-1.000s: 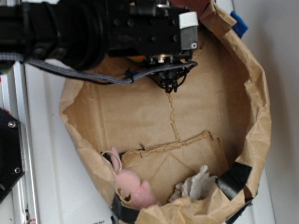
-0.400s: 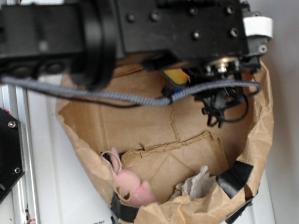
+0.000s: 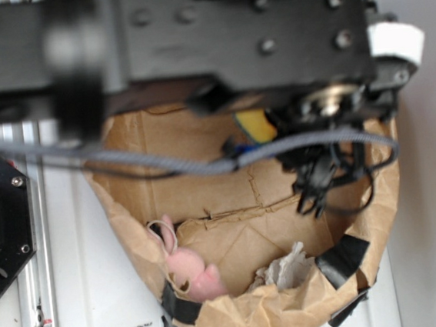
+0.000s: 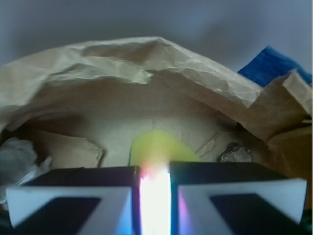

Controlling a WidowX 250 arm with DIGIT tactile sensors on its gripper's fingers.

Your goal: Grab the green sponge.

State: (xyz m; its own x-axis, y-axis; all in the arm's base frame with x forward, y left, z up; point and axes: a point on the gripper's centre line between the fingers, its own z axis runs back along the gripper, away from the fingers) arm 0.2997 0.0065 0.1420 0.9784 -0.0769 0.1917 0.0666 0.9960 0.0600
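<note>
Sponge (image 4: 155, 147) in gripper (image 4: 155, 188), over paper bag (image 4: 146, 58).
Jaws stood narrow, clamped on the yellow foam; pink toy (image 3: 191, 273) lay below.

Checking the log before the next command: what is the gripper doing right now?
Gripper: closed on the yellow foam green sponge, raised inside the crumpled brown paper bag.

Arm body (image 3: 244, 37) now fills more of the exterior view than 1.0 s ago, shifted right over the paper bag (image 3: 378, 218). Green sponge (image 3: 256, 126) shows beneath the arm, inside the bag.
</note>
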